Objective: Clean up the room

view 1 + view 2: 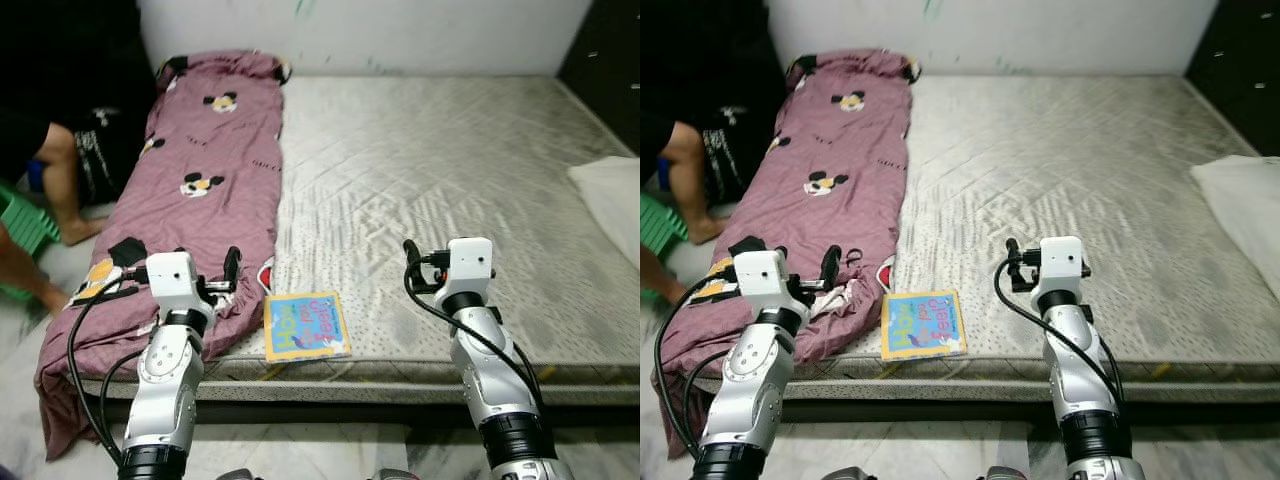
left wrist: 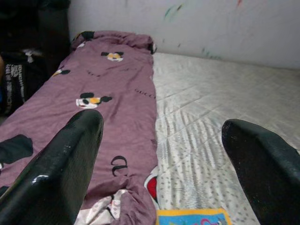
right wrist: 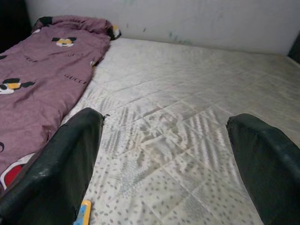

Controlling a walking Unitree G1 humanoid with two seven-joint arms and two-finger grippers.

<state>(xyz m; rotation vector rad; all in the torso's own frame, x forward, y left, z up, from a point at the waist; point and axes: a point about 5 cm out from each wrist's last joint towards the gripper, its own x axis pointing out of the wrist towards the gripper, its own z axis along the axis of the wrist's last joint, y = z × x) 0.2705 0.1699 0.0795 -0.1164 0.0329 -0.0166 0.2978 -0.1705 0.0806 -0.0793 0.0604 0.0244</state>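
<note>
**Facing an untidy bed with nothing yet picked up**

Judging by how things lie, the tidying has barely started. A mauve cartoon-print blanket point(image 1: 195, 190) sprawls in a long rumpled strip down the left third of the head-camera frame, its lower end spilling over the mattress point(image 1: 430, 190) edge toward the floor. A colourful children's book point(image 1: 306, 325) lies flat near the mattress's front edge, low and centre-left in the frame, just beside the blanket's bunched corner. A white cloth or pillow point(image 1: 610, 200) sits at the right edge. All three appear to remain to be dealt with; nothing is in either gripper.

A person's legs point(image 1: 55, 190) and a green stool point(image 1: 25, 225) show at the left edge.

Both arms are raised and bent forward from the bottom of the frame. The left gripper point(image 2: 164, 164) hovers over the blanket's lower corner, fingers spread wide and empty. The right gripper point(image 3: 168, 159) hangs above bare mattress, right of the book, likewise wide apart and holding nothing.
</note>
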